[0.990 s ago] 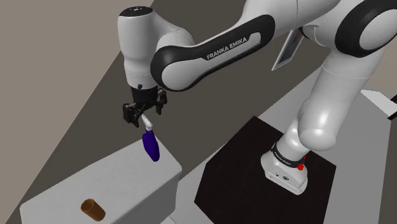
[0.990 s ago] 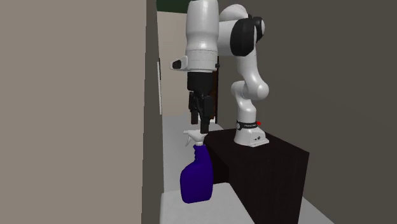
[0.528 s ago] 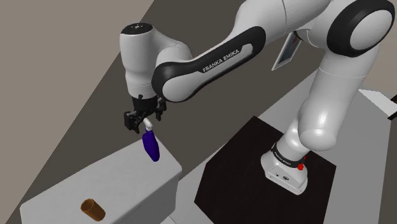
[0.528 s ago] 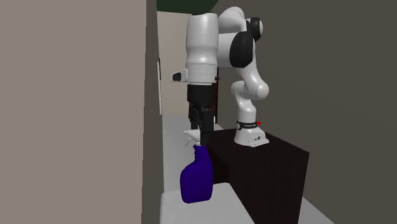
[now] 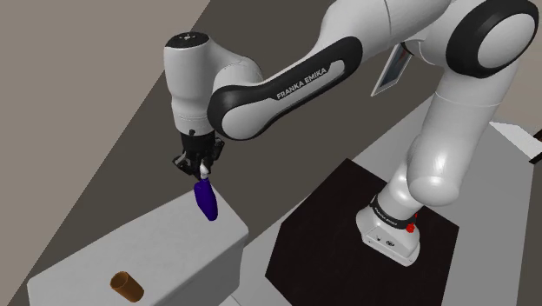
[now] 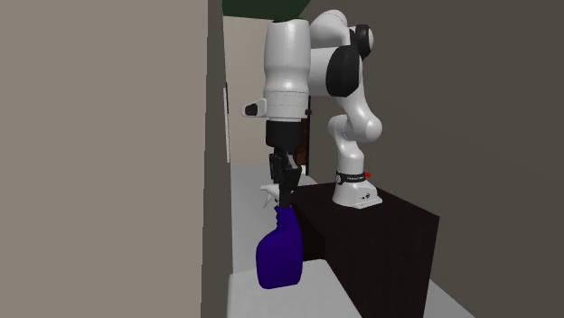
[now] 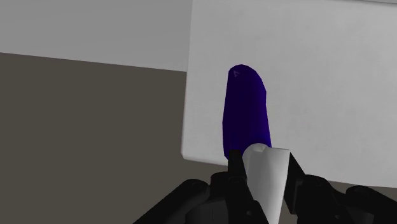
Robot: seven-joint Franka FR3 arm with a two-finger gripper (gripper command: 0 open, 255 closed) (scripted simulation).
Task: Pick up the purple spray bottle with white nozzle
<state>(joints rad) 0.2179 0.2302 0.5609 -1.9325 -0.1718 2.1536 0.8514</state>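
Arm (image 5: 295, 83): white w/ dark joints, reaches from stand (image 5: 317, 228) (dark box, shoulder view's lower right) up and over to that view's left, wrist pointing straight down.
Grey block (image 5: 156, 252): pale flat top, shoulder view's lower left, just beside stand.
Tall grey-brown wall (image 6: 108, 154) takes up second ext. view's left half.
Purple spray bottle (image 5: 206, 201): upright on block top, near the corner closest to stand; base appears to rest on the surface.
Dark purple body, white nozzle (image 7: 266, 184) on top.
Gripper (image 5: 201, 167): directly above bottle, pointing down, black fingers (image 7: 234, 162) drawn narrow and pressed to both sides of nozzle, i.e. clamped on the bottle's head.
Small brown cup (image 5: 125, 286): lying on block, well apart from bottle, toward shoulder view's bottom edge.
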